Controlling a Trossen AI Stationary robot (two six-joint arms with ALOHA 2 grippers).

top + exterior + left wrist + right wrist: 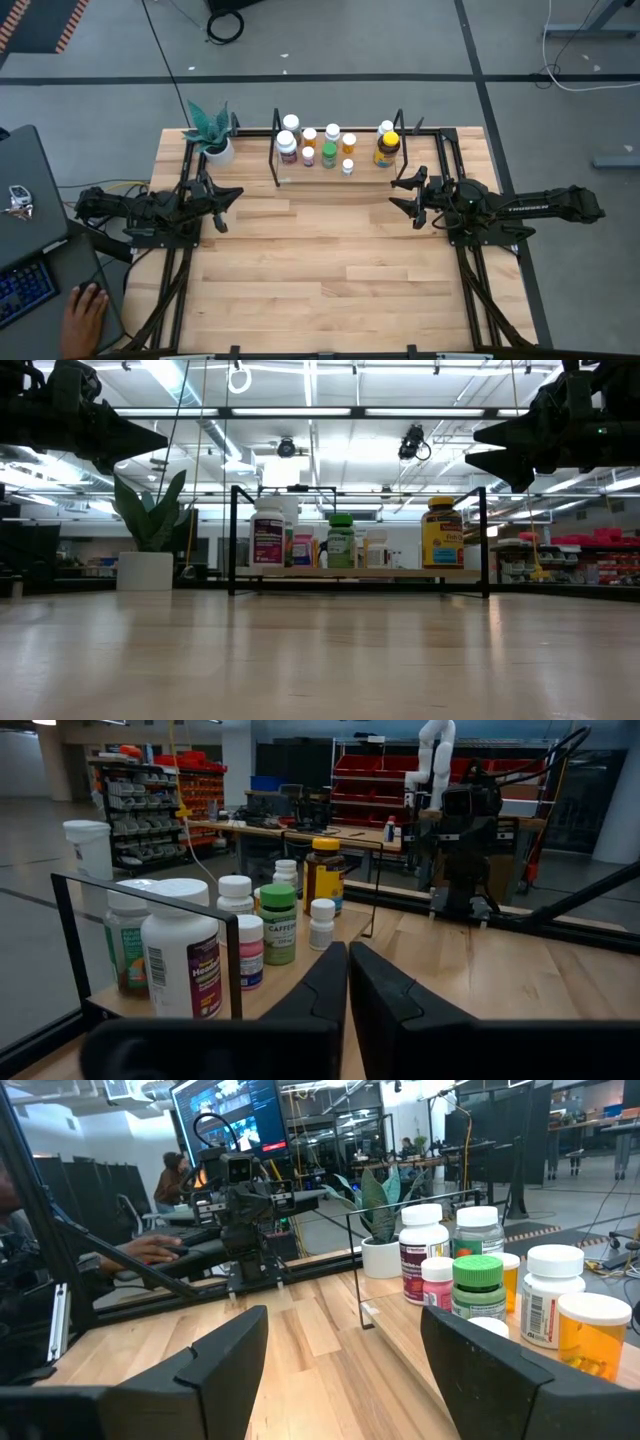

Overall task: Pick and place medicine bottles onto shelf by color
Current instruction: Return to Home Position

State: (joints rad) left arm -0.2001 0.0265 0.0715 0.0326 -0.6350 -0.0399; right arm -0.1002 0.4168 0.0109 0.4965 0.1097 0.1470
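Observation:
Several medicine bottles stand upright on the wooden board of the shelf [340, 180], a low black rod rack at the table's far middle. Among them are a large white bottle with a maroon label [288, 148], a green-capped one [329, 153], an orange one [349, 143] and an amber one with a yellow lid [387, 148]. My left gripper [230, 205] hovers shut, raised above the table to the left of the shelf's near corner. My right gripper [397, 195] hovers open near the shelf's right end. In the low view both hang high, left [150, 440] and right [485, 445].
A white pot with a green plant [215, 140] stands just left of the shelf at the far left corner. Black rails [180, 270] run along both table sides. A person's hand [85, 310] rests beside a keyboard left of the table. Bare wood [320, 270] lies in front of the shelf.

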